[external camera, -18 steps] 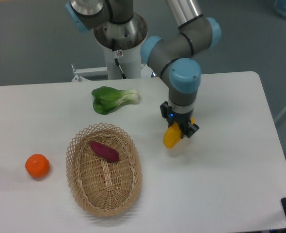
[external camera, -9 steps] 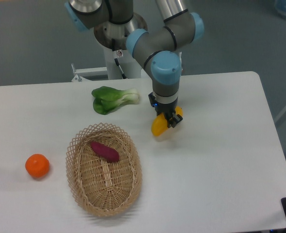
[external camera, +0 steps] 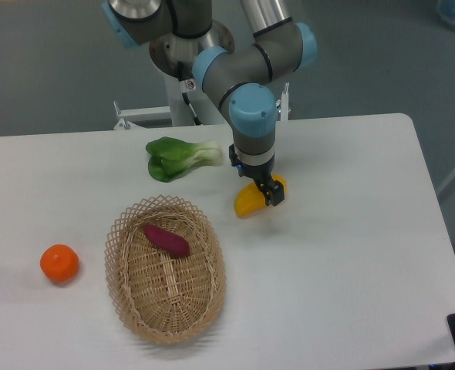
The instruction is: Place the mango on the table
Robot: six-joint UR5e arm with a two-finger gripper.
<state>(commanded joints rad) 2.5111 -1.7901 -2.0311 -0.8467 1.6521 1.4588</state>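
The mango [external camera: 248, 202] is yellow-orange and elongated. My gripper [external camera: 263, 190] has just released it, fingers pointing down, low over the white table [external camera: 351, 254], just right of the basket's upper rim. I cannot tell whether the mango touches the tabletop. The gripper body hides part of the mango's right end.
A woven wicker basket [external camera: 166, 308] stands left of the mango with a purple oblong vegetable [external camera: 166, 240] in it. A green leafy vegetable [external camera: 180, 157] lies just behind and left of the gripper. A round orange citrus [external camera: 59, 263] lies at the far left.
My gripper has carried the mango leftward and a little back, from the table's middle right toward the basket and the leafy vegetable. It has just released the mango.
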